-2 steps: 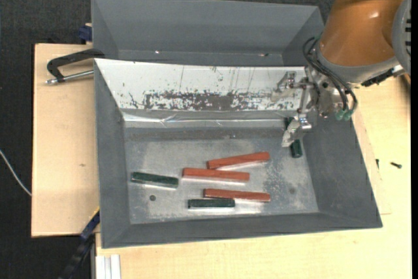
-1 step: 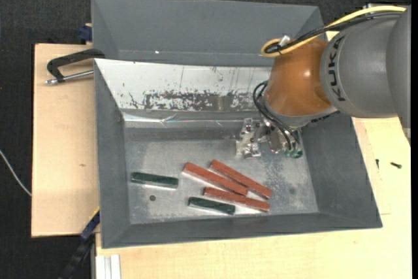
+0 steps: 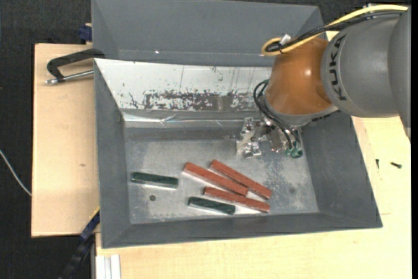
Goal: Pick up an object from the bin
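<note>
— Gripper [image 3: 266, 140] hangs low in the bin [image 3: 108, 160], toward the far right of its floor, under the arm's orange cover [image 3: 297, 78]. Open or closed, I cannot tell from this angle
— Is anything in it?
— Nothing that I can make out. I'd judge the pick as not yet made: every piece lies flat on the floor
— What's closest?
— Three red-brown sticks [image 3: 238, 180], lying slantwise just on the near side of the gripper, touching or overlapping one another. The farthest one comes nearest to it
— And the rest?
— One dark green stick [image 3: 211, 206] just near and left of the red ones, a second dark green stick [image 3: 154, 180] well apart on the left, and a small dark speck [image 3: 152, 198] near that one
— Anything in the way?
— The far wall [image 3: 196, 98] rises close behind the gripper, and the red sticks crowd each other, so closing on one alone may catch its neighbour. What's left, as I see it: come down over one, grip, lift
</note>
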